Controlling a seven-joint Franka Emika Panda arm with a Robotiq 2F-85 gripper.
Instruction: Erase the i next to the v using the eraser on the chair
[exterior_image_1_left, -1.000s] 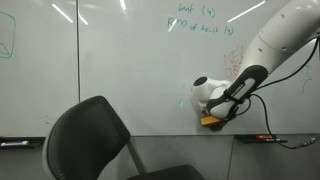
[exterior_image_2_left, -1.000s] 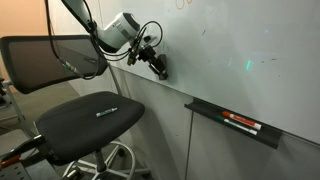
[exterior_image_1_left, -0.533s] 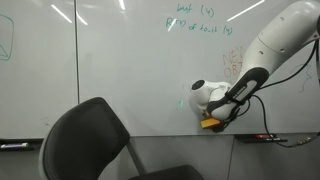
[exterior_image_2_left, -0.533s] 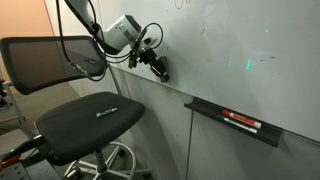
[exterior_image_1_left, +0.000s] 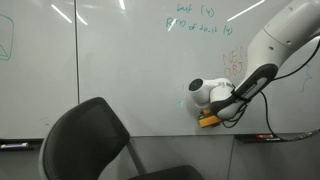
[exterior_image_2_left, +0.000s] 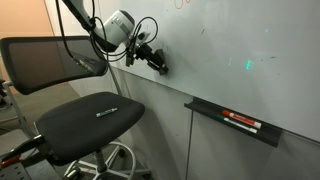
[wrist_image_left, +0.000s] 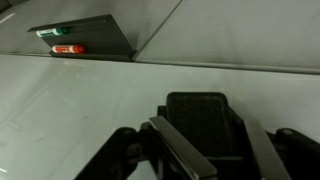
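The eraser (wrist_image_left: 205, 112) sat clamped between the closed fingers of the gripper (wrist_image_left: 207, 140). It was a dark block in the wrist view, held low on the whiteboard (exterior_image_1_left: 110, 70) and apparently pressed against it. In an exterior view a yellow edge of it showed under the gripper. The i was too small and faint to pick out, so whether the pad lay over it could not be told. That seemed the main risk: a stroke off the mark would miss the i, or stray into the orange scribbles (exterior_image_1_left: 232, 66) just above the gripper. A tilted pad would likely touch by one edge and smear, and hard pressing might twist the eraser in the grip. The chair (exterior_image_1_left: 90, 140) stood apart, nearer the camera.
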